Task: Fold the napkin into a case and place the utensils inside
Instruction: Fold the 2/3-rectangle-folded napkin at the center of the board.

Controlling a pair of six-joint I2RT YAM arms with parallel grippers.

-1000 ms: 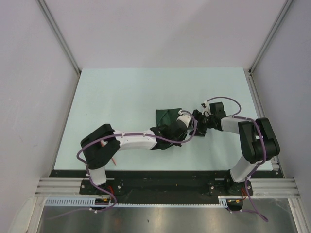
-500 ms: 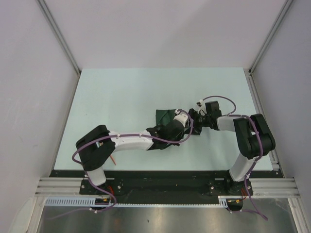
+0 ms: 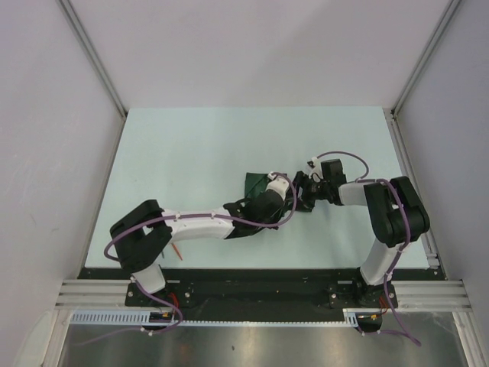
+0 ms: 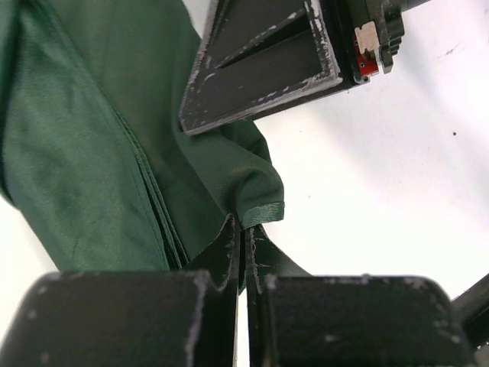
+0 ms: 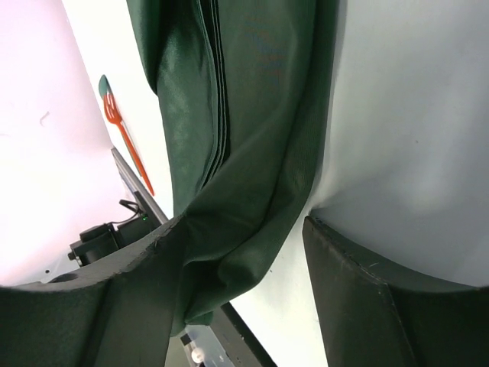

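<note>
Green cloth, the napkin point(image 3: 258, 182), lies bunched on the desk point(image 3: 191, 153) directly beneath both claws, with the left claw point(image 3: 281, 189) and right claw point(image 3: 302, 193) meeting over it.

From the left wrist, the left claw point(image 4: 244, 229) is pinched together on a hemmed corner, and folds of napkin point(image 4: 99, 153) run off to its left.

From the right wrist, the right claw point(image 5: 244, 229) stands apart, napkin point(image 5: 252, 92) sagging between its fingers. The orange-red utensil point(image 5: 126, 145) lies well apart, ahead and to its left.

The cloth looks soft, limp, light and layered, so I judge hems and corners the surest hold.
</note>
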